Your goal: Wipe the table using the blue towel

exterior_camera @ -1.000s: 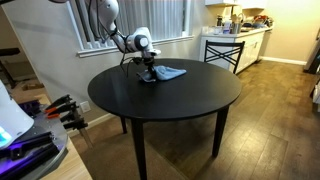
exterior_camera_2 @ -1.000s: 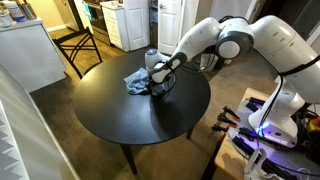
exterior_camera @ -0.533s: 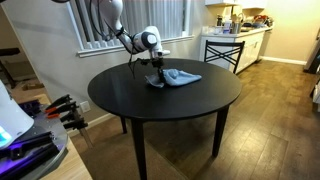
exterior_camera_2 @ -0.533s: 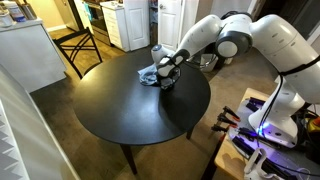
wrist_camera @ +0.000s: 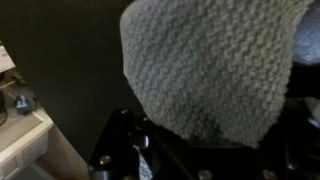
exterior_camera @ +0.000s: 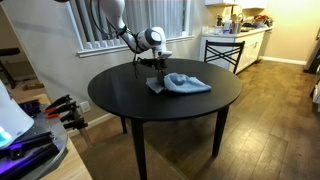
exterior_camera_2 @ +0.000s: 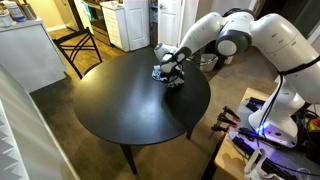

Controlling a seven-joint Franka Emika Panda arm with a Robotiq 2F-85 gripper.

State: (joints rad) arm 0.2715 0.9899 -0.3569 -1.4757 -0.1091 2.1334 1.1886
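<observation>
The blue towel [exterior_camera: 186, 83] lies spread on the round black table [exterior_camera: 150, 100], toward its far right part. My gripper [exterior_camera: 159, 71] points down at the towel's near edge and is shut on it, pressing it to the tabletop. In an exterior view the towel [exterior_camera_2: 160, 72] shows only as a small bunch under the gripper [exterior_camera_2: 172, 76], near the table's [exterior_camera_2: 120, 110] far edge. In the wrist view the knitted towel [wrist_camera: 205, 60] fills the upper frame, and its lower end disappears between the dark fingers [wrist_camera: 200, 145].
A wooden chair [exterior_camera: 222, 50] and a kitchen counter [exterior_camera: 245, 25] stand behind the table. The robot base with tools [exterior_camera_2: 265, 130] sits beside the table, and a window wall [exterior_camera: 100, 30] lies behind the arm.
My gripper has dragged the blue towel across the tabletop, from near the far edge by the window toward the side away from the window. The towel trails spread out behind it.
</observation>
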